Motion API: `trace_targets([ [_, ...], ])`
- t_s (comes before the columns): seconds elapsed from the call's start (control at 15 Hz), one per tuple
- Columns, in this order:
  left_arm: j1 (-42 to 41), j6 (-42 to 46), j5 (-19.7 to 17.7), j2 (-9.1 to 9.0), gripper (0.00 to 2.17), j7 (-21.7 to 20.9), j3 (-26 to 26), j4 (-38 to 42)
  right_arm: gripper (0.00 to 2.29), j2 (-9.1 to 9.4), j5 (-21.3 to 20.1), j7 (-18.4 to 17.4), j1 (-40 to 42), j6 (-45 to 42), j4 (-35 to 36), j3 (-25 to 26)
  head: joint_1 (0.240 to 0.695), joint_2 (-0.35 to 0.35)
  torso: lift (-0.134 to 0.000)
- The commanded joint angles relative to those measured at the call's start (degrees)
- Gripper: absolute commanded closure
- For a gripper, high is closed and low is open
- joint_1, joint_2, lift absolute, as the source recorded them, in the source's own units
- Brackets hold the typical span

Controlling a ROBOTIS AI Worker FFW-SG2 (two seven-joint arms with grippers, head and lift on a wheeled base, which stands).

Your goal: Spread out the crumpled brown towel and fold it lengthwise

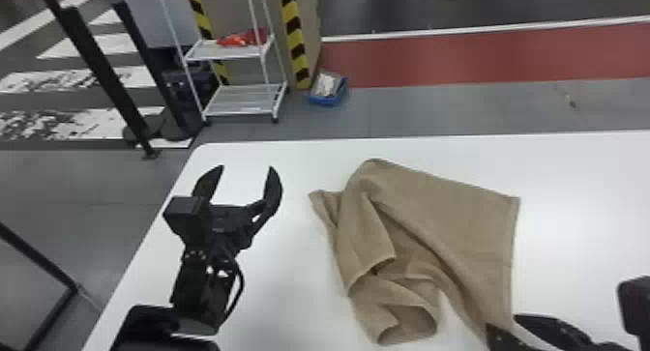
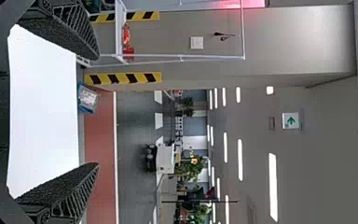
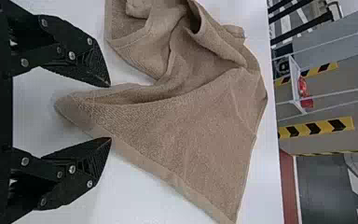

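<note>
The brown towel lies crumpled on the white table, its right part fairly flat, its left and near parts bunched in folds. At the towel's near right corner is my right gripper, open. In the right wrist view the towel's corner lies between the spread fingertips of that gripper, which are not closed on it. My left gripper is held over the table's left part, apart from the towel, open and holding nothing; the left wrist view shows this gripper with its fingers wide apart.
The white table has its left edge beneath my left arm and its far edge beyond the towel. On the floor behind stand a white wire shelf and a blue bin. Black posts rise at the far left.
</note>
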State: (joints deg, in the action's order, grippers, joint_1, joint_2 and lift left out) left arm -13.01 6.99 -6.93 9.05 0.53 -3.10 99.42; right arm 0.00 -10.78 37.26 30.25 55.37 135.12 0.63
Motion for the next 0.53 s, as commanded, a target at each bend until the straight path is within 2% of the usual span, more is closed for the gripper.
trace_targets([
  [0.0,-0.1,-0.3,0.2,0.0,0.08,0.0,0.0,0.4,0.59,0.05,-0.3,0.4,-0.8,3.7,-0.3,0.0,0.695,0.198,-0.124],
  [0.33,-0.5,-0.3,0.1,0.0,0.08,0.0,-0.2,0.7,0.59,0.05,-1.5,2.0,-2.4,8.4,-0.7,-0.6,0.695,0.201,-0.124],
  [0.4,-0.5,-0.3,0.1,0.0,0.08,0.0,-0.2,0.7,0.62,0.05,-1.6,2.3,-2.7,8.9,-1.0,-0.7,0.695,0.202,-0.124],
  [0.47,-0.5,-0.3,0.1,0.0,0.08,0.0,-0.2,0.7,0.76,0.05,-1.7,2.7,-3.2,9.8,-1.2,-0.7,0.695,0.203,-0.124],
])
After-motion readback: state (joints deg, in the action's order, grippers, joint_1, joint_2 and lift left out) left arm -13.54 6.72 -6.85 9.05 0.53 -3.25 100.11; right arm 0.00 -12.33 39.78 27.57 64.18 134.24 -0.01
